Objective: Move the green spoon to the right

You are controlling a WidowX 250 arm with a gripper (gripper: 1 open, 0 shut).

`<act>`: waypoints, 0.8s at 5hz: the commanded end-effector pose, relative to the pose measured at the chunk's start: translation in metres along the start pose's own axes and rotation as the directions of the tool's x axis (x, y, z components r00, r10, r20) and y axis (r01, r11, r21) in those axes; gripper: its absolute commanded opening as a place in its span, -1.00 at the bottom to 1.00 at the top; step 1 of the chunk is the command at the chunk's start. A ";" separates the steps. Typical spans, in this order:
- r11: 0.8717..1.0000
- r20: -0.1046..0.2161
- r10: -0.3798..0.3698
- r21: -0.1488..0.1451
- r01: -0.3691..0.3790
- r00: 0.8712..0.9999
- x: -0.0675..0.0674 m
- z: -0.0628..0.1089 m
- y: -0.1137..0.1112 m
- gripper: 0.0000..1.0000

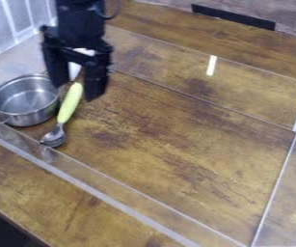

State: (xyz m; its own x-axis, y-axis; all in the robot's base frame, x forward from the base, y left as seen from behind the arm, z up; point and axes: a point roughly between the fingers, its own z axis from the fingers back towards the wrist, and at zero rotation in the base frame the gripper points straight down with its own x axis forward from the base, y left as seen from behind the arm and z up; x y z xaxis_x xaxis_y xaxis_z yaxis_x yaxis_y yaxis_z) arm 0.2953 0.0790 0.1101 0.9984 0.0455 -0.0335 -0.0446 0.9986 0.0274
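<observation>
The green spoon [67, 109] lies on the wooden table at the left, its yellow-green handle pointing away from me and its silver bowl [52, 138] nearest the front. My black gripper [78, 87] hangs open, pointing down, right over the far end of the handle. One finger [59, 72] stands left of the handle, the other finger [96, 81] right of it. I cannot tell whether either finger touches the spoon.
A round steel pot [24, 99] sits just left of the spoon. Clear plastic walls [137, 207] fence the wooden table [189, 135] at the front and right. The white mushroom-shaped object is partly hidden behind the gripper.
</observation>
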 end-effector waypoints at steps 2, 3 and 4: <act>0.988 0.086 0.156 0.002 -0.157 0.984 0.019 0.002 0.012 1.00; 0.989 0.104 0.147 -0.013 -0.146 0.984 0.030 -0.018 0.017 1.00; 0.990 0.115 0.139 -0.033 -0.136 0.984 0.037 -0.037 0.021 1.00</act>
State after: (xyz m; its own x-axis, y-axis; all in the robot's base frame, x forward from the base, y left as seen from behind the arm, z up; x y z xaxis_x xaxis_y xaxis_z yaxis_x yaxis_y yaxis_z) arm 0.3252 0.0938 0.0560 0.9853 0.1681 0.0290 -0.1678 0.9858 -0.0098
